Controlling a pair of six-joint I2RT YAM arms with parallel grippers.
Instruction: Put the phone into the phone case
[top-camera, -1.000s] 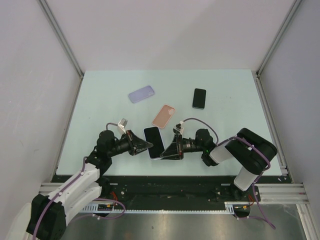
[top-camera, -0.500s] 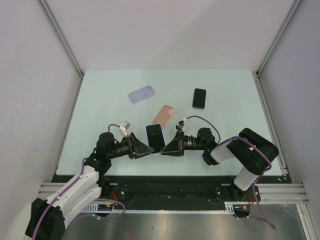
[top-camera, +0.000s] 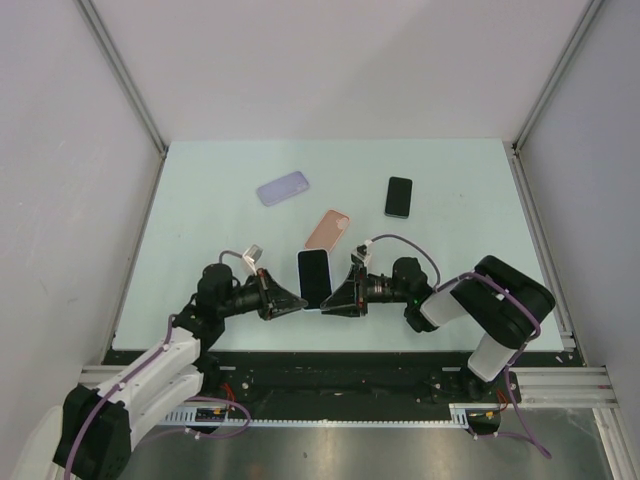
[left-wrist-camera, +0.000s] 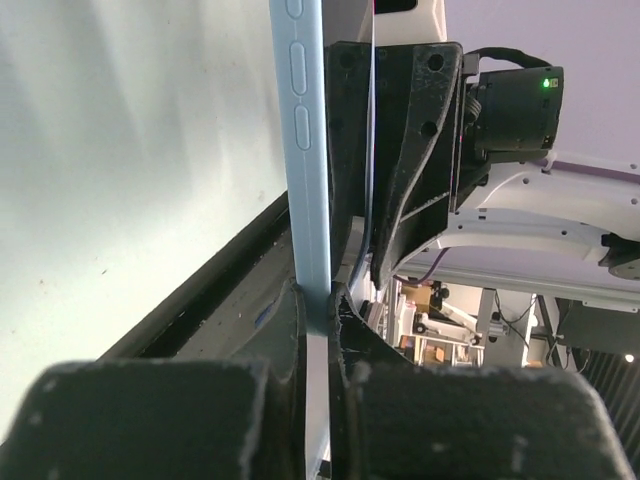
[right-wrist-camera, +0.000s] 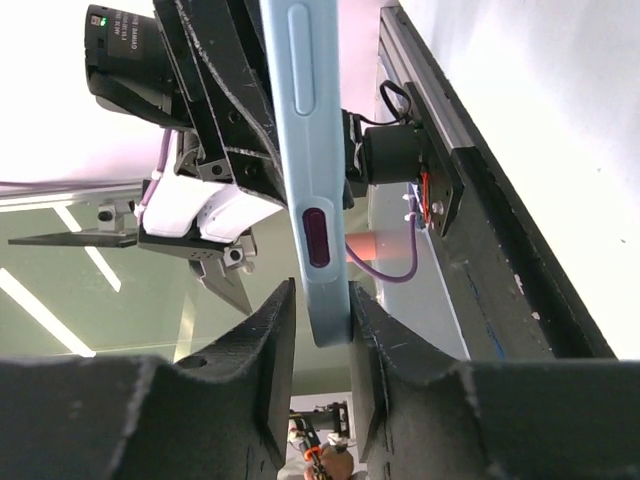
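A phone with a black screen in a light blue case (top-camera: 313, 278) is held just above the table's near edge between my two grippers. My left gripper (top-camera: 291, 298) is shut on its lower left edge. My right gripper (top-camera: 331, 299) is closing on its lower right edge. In the left wrist view the blue case edge (left-wrist-camera: 304, 150) runs up from my pinching jaws (left-wrist-camera: 318, 305), with the right gripper's fingers (left-wrist-camera: 410, 150) behind it. In the right wrist view the case edge (right-wrist-camera: 305, 140) sits between my jaws (right-wrist-camera: 316, 325).
A lavender case (top-camera: 283, 188), an orange-pink case (top-camera: 328, 230) and a bare black phone (top-camera: 399, 196) lie farther back on the pale green table (top-camera: 200, 220). Metal frame posts stand at the back corners.
The held phone has shifted slightly right and turned more upright. Both grippers have hardly moved, and the left one has dropped slightly.
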